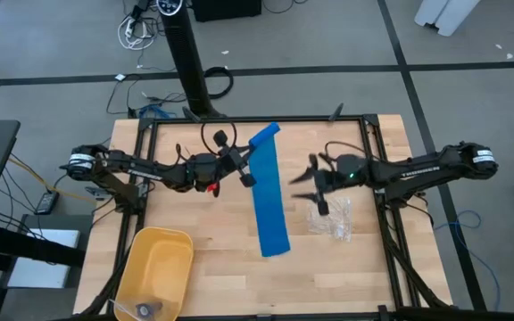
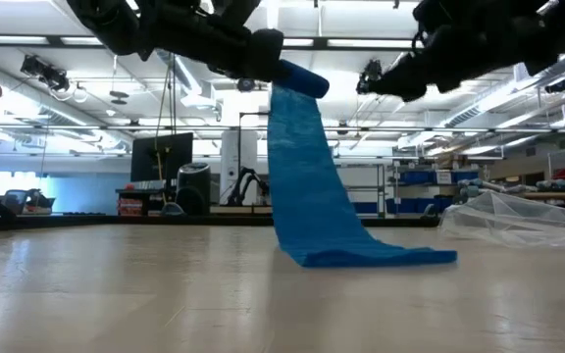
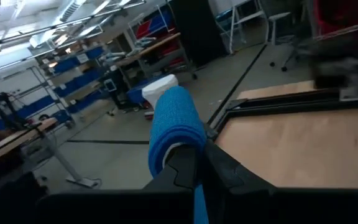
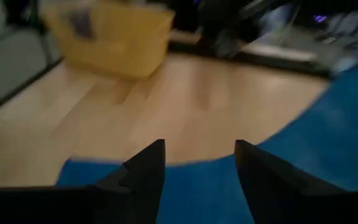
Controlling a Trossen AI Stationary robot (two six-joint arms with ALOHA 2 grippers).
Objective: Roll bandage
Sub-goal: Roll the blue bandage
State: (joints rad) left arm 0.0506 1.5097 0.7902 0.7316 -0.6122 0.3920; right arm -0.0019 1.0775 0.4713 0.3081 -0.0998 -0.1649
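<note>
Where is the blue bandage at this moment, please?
In the high view the bandage runs down the table's middle, its upper end held up by the left gripper, its lower end on the wood between the yellow bin and the plastic bag.

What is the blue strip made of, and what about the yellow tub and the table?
The blue bandage looks like soft, matte woven cloth: it drapes and folds limply from the left pincer. The yellow bin seems smooth moulded plastic, with a slight sheen. The table looks like pale wooden boards, with visible grain.
</note>
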